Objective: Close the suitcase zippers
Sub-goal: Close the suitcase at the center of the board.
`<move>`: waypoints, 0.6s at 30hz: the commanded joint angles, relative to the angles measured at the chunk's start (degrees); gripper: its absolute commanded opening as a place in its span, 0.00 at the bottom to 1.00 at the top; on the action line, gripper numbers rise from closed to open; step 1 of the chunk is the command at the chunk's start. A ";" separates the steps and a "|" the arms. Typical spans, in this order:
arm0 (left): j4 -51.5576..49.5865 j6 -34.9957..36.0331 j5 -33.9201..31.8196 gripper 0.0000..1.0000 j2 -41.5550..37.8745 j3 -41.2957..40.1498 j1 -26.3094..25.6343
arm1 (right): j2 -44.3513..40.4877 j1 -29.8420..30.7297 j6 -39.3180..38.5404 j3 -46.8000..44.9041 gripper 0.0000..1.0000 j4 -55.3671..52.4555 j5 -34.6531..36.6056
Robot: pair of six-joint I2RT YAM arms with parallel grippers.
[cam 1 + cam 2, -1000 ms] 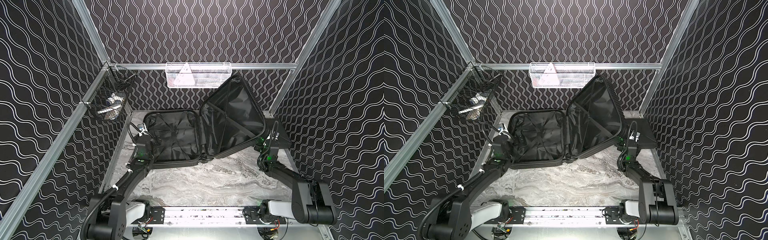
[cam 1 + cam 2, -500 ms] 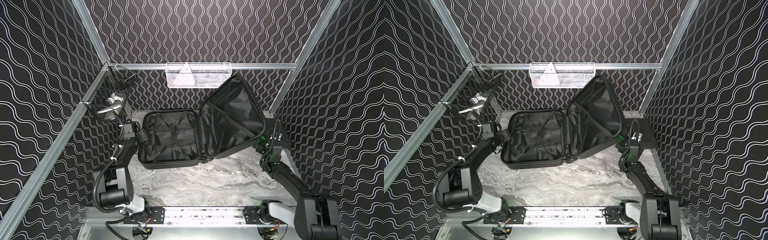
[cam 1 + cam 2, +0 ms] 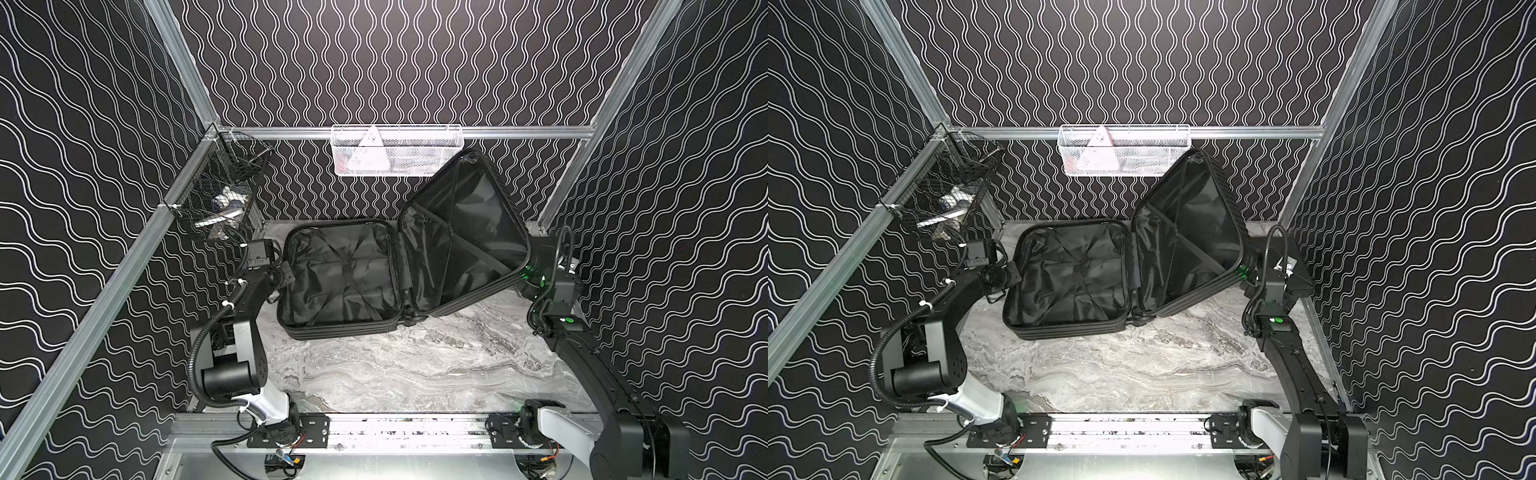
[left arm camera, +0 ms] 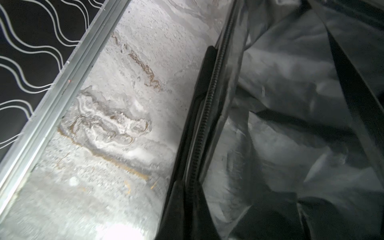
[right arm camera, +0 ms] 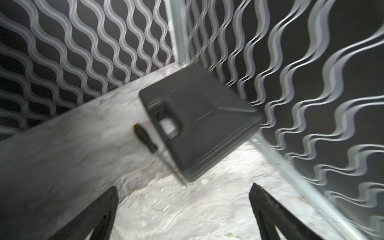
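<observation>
The black suitcase (image 3: 340, 286) (image 3: 1071, 286) lies open at the back of the marble table. Its left half is flat and its lid (image 3: 461, 241) stands tilted up to the right. The zippers (image 4: 209, 99) run along the flat half's left rim as a dark toothed track. My left gripper (image 4: 191, 187) (image 3: 286, 276) is at that rim, shut on the track, which passes between the fingers (image 4: 176, 209). My right gripper (image 5: 184, 188) is open and holds nothing. The right arm's wrist (image 3: 561, 291) is by the lid's low right edge, and the gripper faces the back right corner.
A flat black tool case (image 5: 199, 124) (image 3: 1296, 266) lies in the back right corner with a black-handled screwdriver (image 5: 144, 136) beside it. A white mesh basket (image 3: 397, 149) hangs on the back rail. A black wire basket (image 3: 220, 195) hangs at the left wall.
The left arm came down at the case's left rim, and its gripper went from open to shut there. The right wrist shifted slightly; its gripper stayed open.
</observation>
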 commanded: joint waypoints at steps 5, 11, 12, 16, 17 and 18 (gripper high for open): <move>-9.58 2.98 -6.92 0.03 -5.87 9.12 -0.66 | -1.59 -0.34 -1.29 7.64 1.00 -7.68 9.57; -20.88 12.47 -10.72 0.04 -6.59 22.05 -0.63 | -4.59 -0.55 -0.59 9.51 1.00 -9.57 7.08; -21.97 13.72 -11.48 0.04 -6.65 23.73 -0.67 | -5.12 -0.55 -0.52 9.69 1.00 -9.94 5.83; -25.43 17.70 -12.79 0.03 -7.23 30.12 -0.66 | -5.28 -0.55 -1.45 10.51 1.00 -10.55 -5.51; -26.34 18.58 -12.80 0.03 -7.14 31.76 -0.66 | -4.64 -0.55 -1.55 11.06 1.00 -11.01 -8.85; -27.19 19.34 -12.86 0.03 -7.06 33.09 -0.67 | -4.01 -0.55 -1.38 11.43 1.00 -11.40 -11.91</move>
